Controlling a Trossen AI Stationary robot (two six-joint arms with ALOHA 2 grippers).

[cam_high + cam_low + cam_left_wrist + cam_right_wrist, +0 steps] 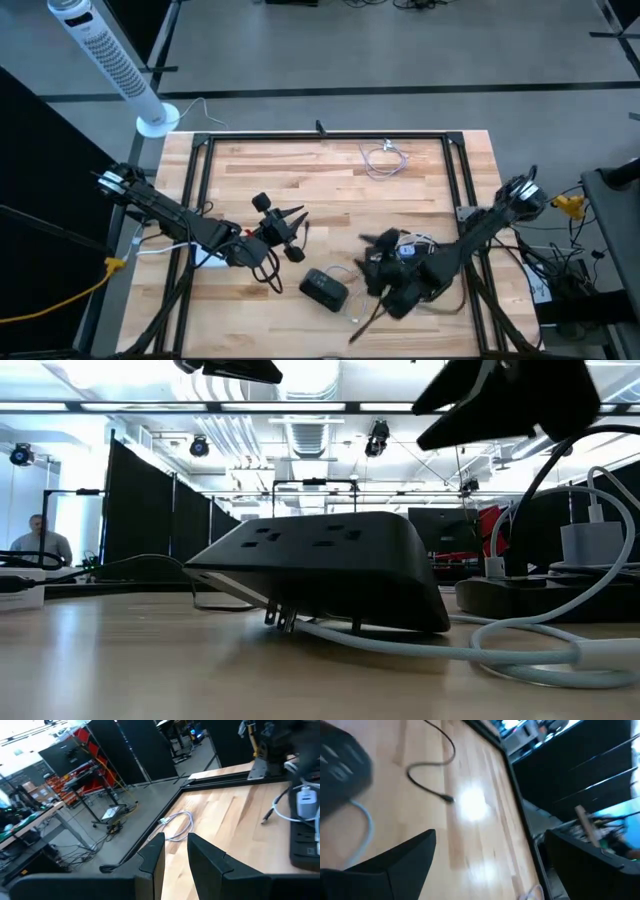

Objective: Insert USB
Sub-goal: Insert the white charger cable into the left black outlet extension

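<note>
A black multi-socket hub (323,288) lies near the table's front, between the two arms. In the low view the hub (330,560) sits tilted, propped on its plug prongs (280,620), with a white cord (480,650) trailing from it. A thin black cable ends in a small plug (449,798) on the wood. My left gripper (290,232) hovers left of the hub, its fingers (152,857) a little apart on nothing. My right gripper (385,268) hovers right of the hub, its fingers (410,855) wide apart and empty.
A black power strip (540,595) with a white adapter (590,545) lies right of the hub, under the right arm. A loose white coiled cable (385,158) rests near the far edge. A black frame (320,135) borders the table. Bare wood lies in the far middle.
</note>
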